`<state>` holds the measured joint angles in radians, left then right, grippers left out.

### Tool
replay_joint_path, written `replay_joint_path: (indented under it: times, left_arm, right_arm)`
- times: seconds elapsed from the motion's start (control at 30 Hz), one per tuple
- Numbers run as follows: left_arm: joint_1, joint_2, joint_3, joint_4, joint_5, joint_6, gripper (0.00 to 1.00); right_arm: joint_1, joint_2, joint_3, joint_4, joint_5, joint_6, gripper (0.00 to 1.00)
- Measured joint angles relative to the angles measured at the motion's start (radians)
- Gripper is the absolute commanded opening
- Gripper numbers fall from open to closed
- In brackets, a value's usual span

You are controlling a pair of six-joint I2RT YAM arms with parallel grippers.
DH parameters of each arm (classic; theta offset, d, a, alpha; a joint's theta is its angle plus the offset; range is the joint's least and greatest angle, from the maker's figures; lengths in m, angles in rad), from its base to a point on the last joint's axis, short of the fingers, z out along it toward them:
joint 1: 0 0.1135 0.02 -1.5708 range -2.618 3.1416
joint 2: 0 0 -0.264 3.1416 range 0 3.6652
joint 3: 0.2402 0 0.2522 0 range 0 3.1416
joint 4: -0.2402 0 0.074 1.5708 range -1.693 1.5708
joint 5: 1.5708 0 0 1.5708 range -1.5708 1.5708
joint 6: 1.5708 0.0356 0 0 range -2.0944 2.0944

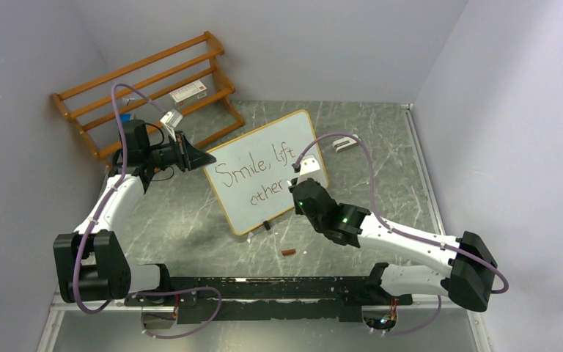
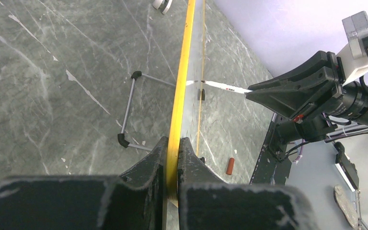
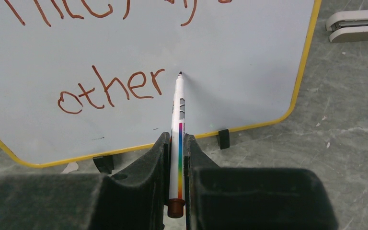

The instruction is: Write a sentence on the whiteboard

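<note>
A rectangular white whiteboard point(image 1: 300, 132) with rounded corners, a thin yellowish frame and small black feet is standing tilted on the grey marbled tabletop point(image 1: 381, 147). The left gripper point(image 1: 209, 159) is clamping the whiteboard's left edge, its jaws pinched tight on the frame. At the whiteboard's lower right, the right gripper point(image 1: 297, 187) is gripping a slim white marker point(image 3: 178, 110) with a rainbow stripe, jaws closed on its barrel. The sentence point(image 1: 253, 170), in thin brown handwriting, is reading "Smile, lift" on the upper line and "other" on the lower. The marker tip is hovering close to the whiteboard's face just right of the final "r", directly ahead of the right gripper. A small brown cap point(image 1: 288, 252) is lying on the tabletop in front of the whiteboard. An orange-brown slatted wooden rack point(image 1: 146, 73) is standing behind the whiteboard, to its left.
</note>
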<state>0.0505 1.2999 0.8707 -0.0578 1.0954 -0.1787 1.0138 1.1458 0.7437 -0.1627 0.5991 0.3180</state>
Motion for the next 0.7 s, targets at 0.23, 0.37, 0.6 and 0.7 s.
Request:
replay_joint_path:
  times: [0.23,0.37,0.6,0.7]
  left_arm:
    - [0.0,0.0,0.0,0.0,0.0,0.0,0.05]
    - [0.0,0.001,0.001,0.0,0.0,0.0,0.05]
    - [0.0,0.002,0.002,0.0,0.0,0.0,0.05]
    - [0.0,0.002,0.002,0.0,0.0,0.0,0.05]
  right_arm:
    - [-0.007,0.016,0.0,0.024,0.0,0.0,0.0]
    - [-0.007,0.016,0.0,0.031,0.0,-0.001,0.0]
    - [-0.007,0.016,0.0,0.047,-0.005,-0.005,0.0]
    - [-0.008,0.016,0.0,0.047,-0.009,-0.008,0.0]
